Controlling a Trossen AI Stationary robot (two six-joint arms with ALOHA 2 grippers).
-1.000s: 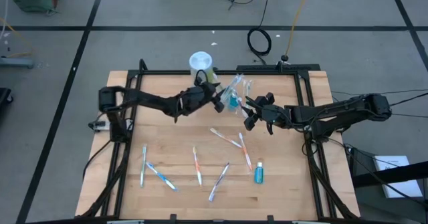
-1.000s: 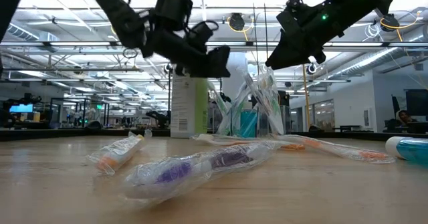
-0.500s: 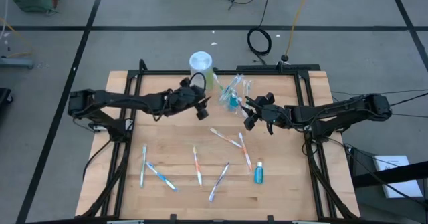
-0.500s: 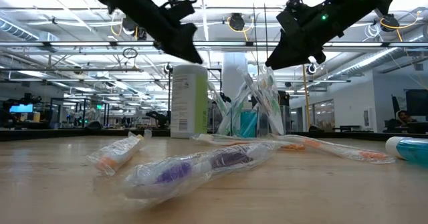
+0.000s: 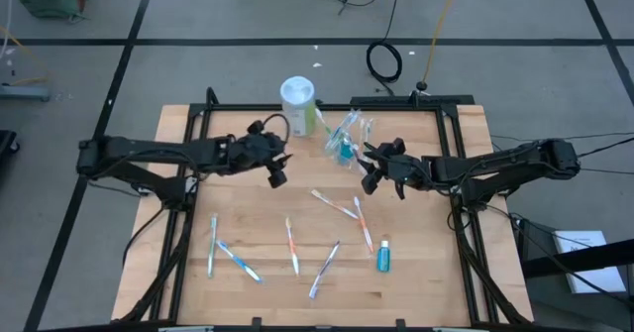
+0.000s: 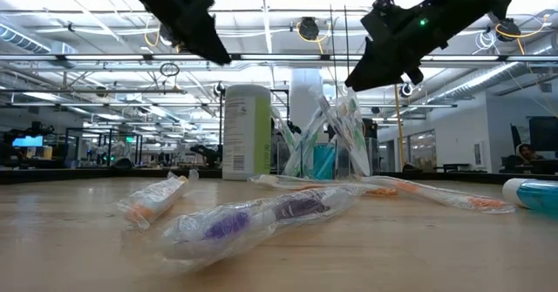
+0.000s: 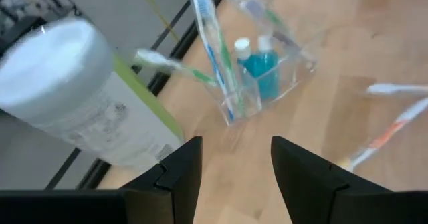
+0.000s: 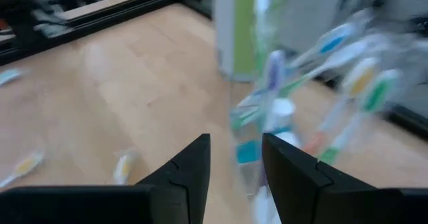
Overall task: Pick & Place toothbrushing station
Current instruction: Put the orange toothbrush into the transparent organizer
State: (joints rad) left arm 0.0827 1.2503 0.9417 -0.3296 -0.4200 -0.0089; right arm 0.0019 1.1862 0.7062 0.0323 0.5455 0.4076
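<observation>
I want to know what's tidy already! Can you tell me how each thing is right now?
clear cup: upright, holding toothbrushes and a teal tube.
white and green canister: upright, lid on.
toothpaste tube: lying flat on the table.
loose toothbrushes: lying scattered, still wrapped.
left tool: open, empty, above the table.
right tool: open, empty, beside the cup.

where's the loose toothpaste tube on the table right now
In the high view the toothpaste tube lies flat toward the table's front right, just beyond the lower end of an orange-handled toothbrush, with nothing holding it.
</observation>
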